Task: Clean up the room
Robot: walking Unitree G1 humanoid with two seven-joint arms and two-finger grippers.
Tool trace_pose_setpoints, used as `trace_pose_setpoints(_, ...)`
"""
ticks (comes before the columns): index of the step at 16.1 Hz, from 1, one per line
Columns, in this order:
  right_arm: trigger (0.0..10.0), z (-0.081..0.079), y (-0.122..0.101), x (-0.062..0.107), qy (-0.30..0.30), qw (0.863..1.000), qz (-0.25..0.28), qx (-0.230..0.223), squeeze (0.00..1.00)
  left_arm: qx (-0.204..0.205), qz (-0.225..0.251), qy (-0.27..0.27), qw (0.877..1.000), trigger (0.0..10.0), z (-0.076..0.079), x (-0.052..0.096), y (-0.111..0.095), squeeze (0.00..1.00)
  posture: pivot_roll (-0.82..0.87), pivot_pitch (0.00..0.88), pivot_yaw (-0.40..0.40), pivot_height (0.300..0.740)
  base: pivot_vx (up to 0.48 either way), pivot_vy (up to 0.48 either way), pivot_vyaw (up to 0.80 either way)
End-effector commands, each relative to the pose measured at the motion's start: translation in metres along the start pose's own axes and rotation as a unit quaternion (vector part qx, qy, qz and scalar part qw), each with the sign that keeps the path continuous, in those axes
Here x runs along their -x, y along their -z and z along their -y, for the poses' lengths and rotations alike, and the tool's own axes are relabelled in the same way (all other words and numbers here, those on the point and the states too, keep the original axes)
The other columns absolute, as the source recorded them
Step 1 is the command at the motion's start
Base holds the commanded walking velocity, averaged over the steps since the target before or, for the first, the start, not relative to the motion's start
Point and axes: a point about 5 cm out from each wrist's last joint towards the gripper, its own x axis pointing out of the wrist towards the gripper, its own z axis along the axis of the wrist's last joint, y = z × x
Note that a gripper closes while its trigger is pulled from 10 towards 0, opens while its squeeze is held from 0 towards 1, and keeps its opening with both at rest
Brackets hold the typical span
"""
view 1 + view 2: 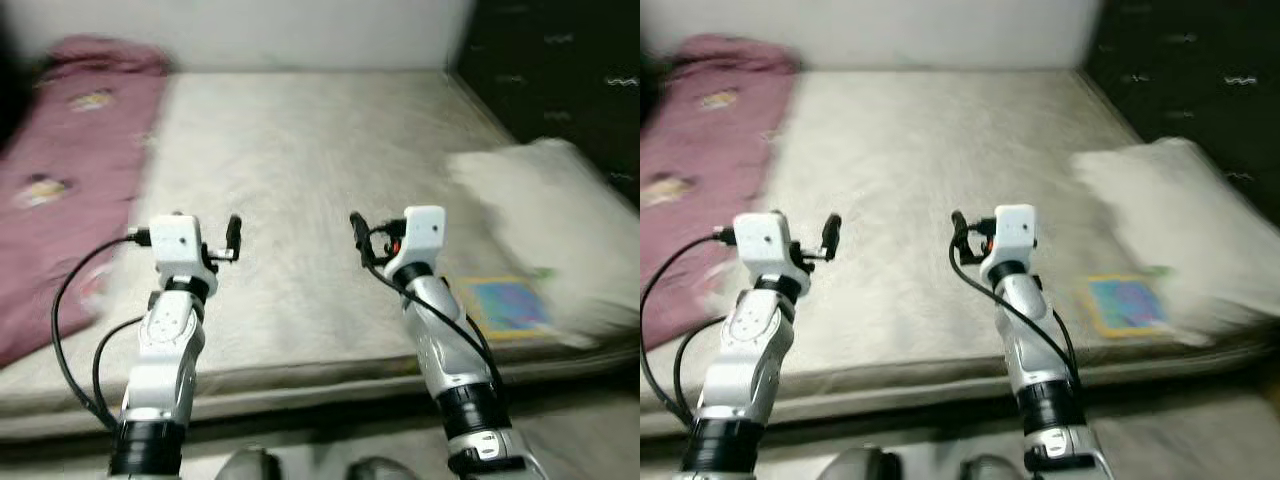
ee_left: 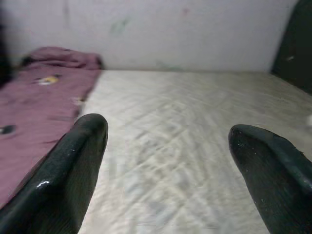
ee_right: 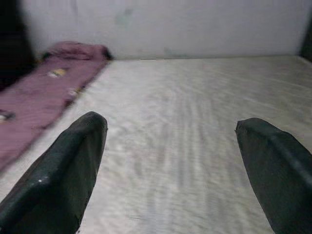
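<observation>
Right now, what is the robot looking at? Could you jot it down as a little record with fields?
Place: a mattress against a pale wall
Left side: maroon blanket lying along the mattress edge
Right side: white pillow, with a colourful book beside it at the near edge
Left gripper: open, held above the mattress, holding nothing
Right gripper: open, held above the mattress, holding nothing
Image quality: somewhat blurred

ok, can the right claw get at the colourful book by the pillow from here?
Probably yes. The right claw is open and empty, and the book lies flat to its right with bare mattress between them.
</observation>
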Motion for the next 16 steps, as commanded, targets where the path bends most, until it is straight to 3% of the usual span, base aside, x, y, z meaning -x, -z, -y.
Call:
trace_pose_setpoints(1, 10.0, 0.0076, 0.0024, 0.0030, 0.012, 1.000, -0.004, 0.002, 0.00, 0.004, -0.007, 0.006, 1.000, 10.0, 0.0055, 0.0005, 0.0026, 0.00, -0.07, 0.014, -0.015, 0.740, 0.000, 0.480, 0.00)
trace_pose_setpoints(9, 10.0, 0.0075, 0.0032, 0.0022, 0.010, 1.000, -0.007, 0.003, 0.00, 0.006, -0.007, 0.009, 1.000, 10.0, 0.0063, -0.0001, 0.0027, 0.00, -0.07, 0.010, -0.016, 0.740, 0.000, 0.480, 0.00)
trace_pose_setpoints(14, 10.0, 0.0072, 0.0042, 0.0013, 0.009, 1.000, -0.010, 0.001, 0.00, 0.010, -0.007, 0.010, 1.000, 10.0, 0.0070, -0.0009, 0.0029, 0.00, -0.07, 0.004, -0.017, 0.740, 0.000, 0.480, -0.80)
trace_pose_setpoints(16, 10.0, 0.0078, 0.0034, -0.0001, 0.010, 1.000, -0.009, 0.001, 0.00, 0.009, -0.006, 0.010, 1.000, 10.0, 0.0072, -0.0024, 0.0020, 0.00, -0.07, 0.014, -0.018, 0.740, 0.000, 0.480, -0.20)
